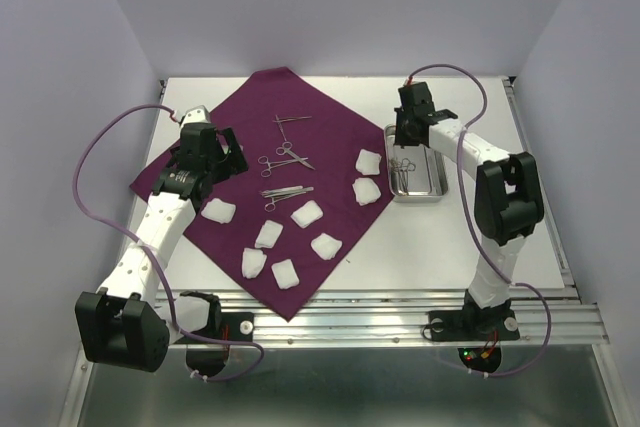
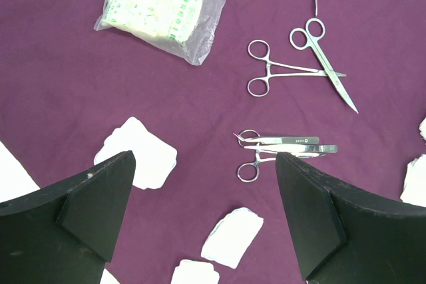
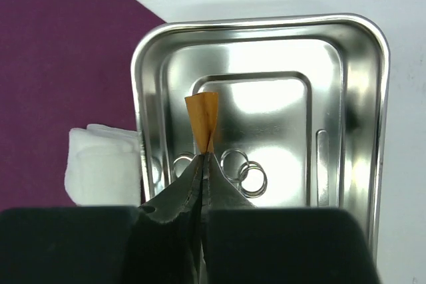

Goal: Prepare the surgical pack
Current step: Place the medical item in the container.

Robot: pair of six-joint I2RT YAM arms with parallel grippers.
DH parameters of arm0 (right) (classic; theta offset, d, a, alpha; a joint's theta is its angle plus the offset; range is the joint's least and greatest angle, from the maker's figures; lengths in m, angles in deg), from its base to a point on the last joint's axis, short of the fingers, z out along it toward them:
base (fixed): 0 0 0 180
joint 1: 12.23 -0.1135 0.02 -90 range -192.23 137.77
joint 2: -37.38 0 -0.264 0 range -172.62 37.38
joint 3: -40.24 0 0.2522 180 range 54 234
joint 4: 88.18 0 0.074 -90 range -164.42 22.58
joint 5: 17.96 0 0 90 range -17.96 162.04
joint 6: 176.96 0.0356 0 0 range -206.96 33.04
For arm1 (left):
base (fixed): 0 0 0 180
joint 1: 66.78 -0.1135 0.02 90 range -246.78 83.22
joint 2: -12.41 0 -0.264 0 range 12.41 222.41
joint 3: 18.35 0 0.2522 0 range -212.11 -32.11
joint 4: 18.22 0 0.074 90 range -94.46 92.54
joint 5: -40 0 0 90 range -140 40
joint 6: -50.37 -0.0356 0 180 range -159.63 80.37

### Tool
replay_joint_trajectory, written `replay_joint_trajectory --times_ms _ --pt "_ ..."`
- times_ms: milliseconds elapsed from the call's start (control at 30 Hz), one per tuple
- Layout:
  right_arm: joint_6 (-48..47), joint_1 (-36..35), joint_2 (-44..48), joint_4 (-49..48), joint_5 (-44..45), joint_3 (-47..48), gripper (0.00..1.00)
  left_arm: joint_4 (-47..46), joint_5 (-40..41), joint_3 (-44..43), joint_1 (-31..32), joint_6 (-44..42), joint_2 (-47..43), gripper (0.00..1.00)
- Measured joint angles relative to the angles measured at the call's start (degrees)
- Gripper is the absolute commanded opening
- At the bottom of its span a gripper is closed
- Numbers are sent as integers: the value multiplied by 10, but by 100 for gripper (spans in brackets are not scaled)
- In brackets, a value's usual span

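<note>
The surgical pack's large purple cloth lies spread on the table, also in the left wrist view. On it lie scissors, a clamp, tweezers and several white gauze pads. My left gripper hovers over the cloth's left part, open and empty. My right gripper is over the steel tray, shut on a small orange strip. Ring handles of instruments lie in the tray.
A bagged gauze pack lies on the cloth ahead of the left gripper. A gauze pad sits on the cloth just left of the tray. The tray stands on bare white table right of the cloth. Walls enclose the table.
</note>
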Motion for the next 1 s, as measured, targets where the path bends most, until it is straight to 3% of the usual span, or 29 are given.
replay_joint_trajectory --times_ms 133,300,400,733,1000 --pt "10 18 -1 -2 -4 -9 5 0 -1 0 0 0 0 99" --pt "16 19 -10 -14 -8 -7 38 0 -1 0 0 0 0 99" --pt "18 19 -20 -16 -9 -5 47 0 -1 0 0 0 0 99" --pt "19 19 -21 -16 -14 -2 47 0 -2 0 0 0 1 99" --pt "9 -18 -21 -10 -25 47 54 -6 -15 0 0 7 11 99"
